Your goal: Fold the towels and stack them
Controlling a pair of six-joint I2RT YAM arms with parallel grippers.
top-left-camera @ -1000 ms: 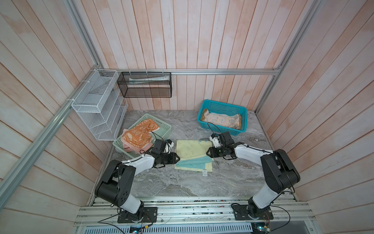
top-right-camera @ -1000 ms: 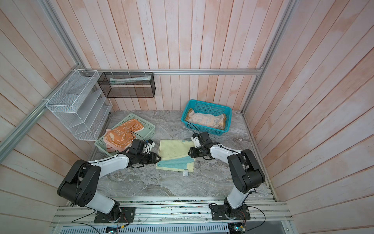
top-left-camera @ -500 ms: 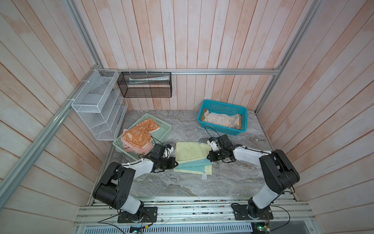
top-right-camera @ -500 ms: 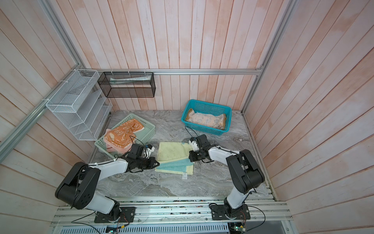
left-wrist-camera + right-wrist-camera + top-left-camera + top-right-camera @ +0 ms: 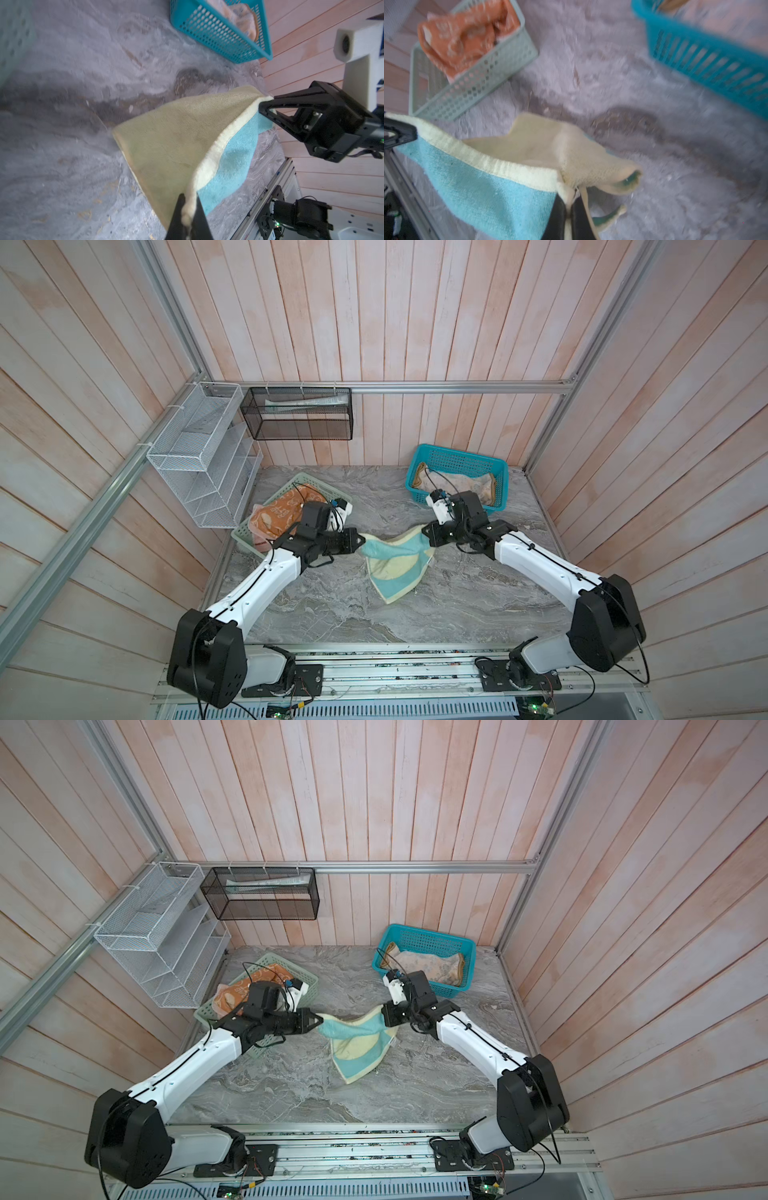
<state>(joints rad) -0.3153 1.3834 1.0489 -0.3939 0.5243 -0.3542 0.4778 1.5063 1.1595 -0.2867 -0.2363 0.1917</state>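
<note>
The pale yellow-green towel (image 5: 395, 568) (image 5: 358, 1052), light blue on one face, hangs over the marble table, stretched between both grippers. My left gripper (image 5: 356, 542) (image 5: 188, 209) is shut on one top corner. My right gripper (image 5: 424, 531) (image 5: 569, 207) is shut on the opposite corner. The lower tip of the towel rests on the table. An orange bunny towel (image 5: 282, 510) (image 5: 463, 39) lies crumpled in the mint basket over a pink towel (image 5: 258, 540). The peach towel (image 5: 457, 485) lies in the teal basket.
The mint-green basket (image 5: 243, 537) stands at the table's left edge and the teal basket (image 5: 457, 456) at the back right. A white wire rack (image 5: 199, 456) and a black mesh bin (image 5: 297, 414) hang on the walls. Bare marble table (image 5: 415, 614) lies in front.
The yellow-green towel lay flat with the grippers at its side edges. Both grippers have since shut on its corners and lifted it, so it now hangs between them.
</note>
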